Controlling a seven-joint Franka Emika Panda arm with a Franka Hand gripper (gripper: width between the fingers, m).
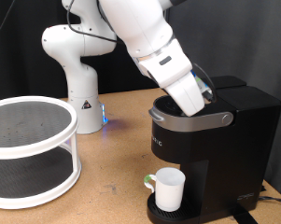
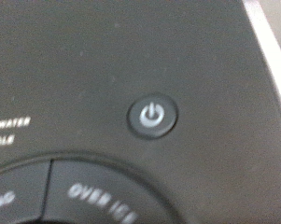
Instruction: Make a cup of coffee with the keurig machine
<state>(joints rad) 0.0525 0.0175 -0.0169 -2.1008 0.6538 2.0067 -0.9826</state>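
In the exterior view, the white Franka arm point(image 1: 145, 37) reaches down from the top toward the view's right, and its gripper point(image 1: 198, 101) sits at the top of the keurig machine point(image 1: 210, 149), just above the curved grey-silver handle point(image 1: 187, 119). The fingers are hidden between the wrist body and the machine's lid, so I cannot tell whether they are spread or pressed together, and nothing can be seen between them. The machine is a boxy matte-black unit standing on the wooden table point(image 1: 112, 140) at the view's right. The small white cup point(image 1: 169, 188) stands upright on the round drip tray point(image 1: 157, 211) at the machine's base, under the overhanging brew head, with its handle turned toward the view's left. At the view's left, well apart from the machine, stands a white two-tier round rack point(image 1: 28, 149) with dark mesh shelves. The arm's white base point(image 1: 84, 112) stands behind it, with a small blue light glowing near its foot.

In the wrist view, the picture is filled by the black top panel of the machine, seen close and slightly blurred. A round power button point(image 2: 153, 117) with a pale ring and power symbol sits near the middle. Below it lies a curved segmented button labelled "OVER ICE" point(image 2: 101, 200). Faint white lettering reading "WATER" point(image 2: 11, 122) shows at one edge. The gripper's fingers do not show in this view.
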